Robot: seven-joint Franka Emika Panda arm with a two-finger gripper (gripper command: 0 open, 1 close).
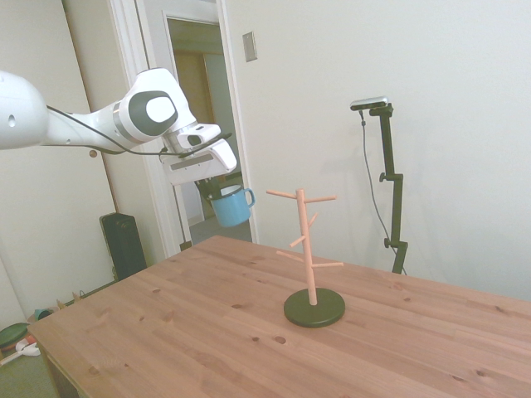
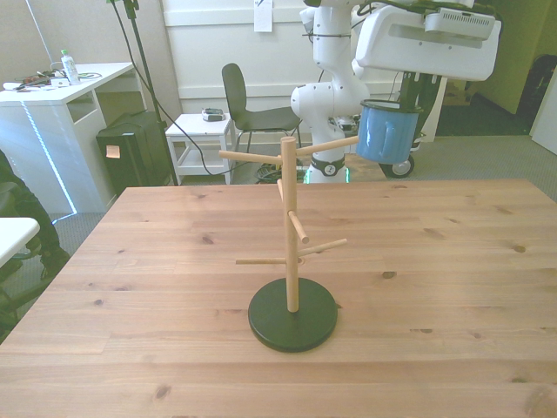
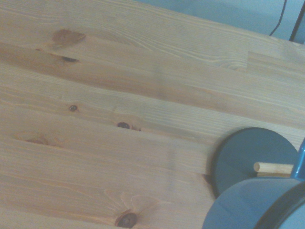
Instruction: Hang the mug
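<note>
One table [image 1: 207, 332], pine planks with dark knots, lies well below the gripper [image 1: 217, 189] and carries only the stand [image 2: 291, 244]. Arm [image 1: 91, 120] is next in size: white, coming in high and roughly level, wrist block tipped down over the table's far edge in the side view. Stand sits below and ahead of the gripper: upright wooden post on a round dark base [image 2: 292, 319], with thin pegs [image 2: 250, 158] sticking out at several heights, top pair about level with what the gripper carries. Gripper is clamped on the mug [image 2: 385, 134], fingers reaching down at its rim; they are mostly hidden behind the wrist block and the mug, so contact detail can't be read. Mug hangs directly under the gripper, airborne, well clear of the table, light blue with a dark rim, tilted a bit off upright. In the side view its loop handle [image 1: 249, 197] points toward the stand, with a clear gap to the nearest top peg. In the front view one top peg's tip [image 2: 348, 142] overlaps the mug's wall on the front view's left side; whether they touch can't be told from that angle, and the side view says apart. Wrist view is blurry: planks, the dark base disc [image 3: 252, 157], a short peg end [image 3: 271, 167] and a slice of blue mug [image 3: 243, 207] up close.
</note>
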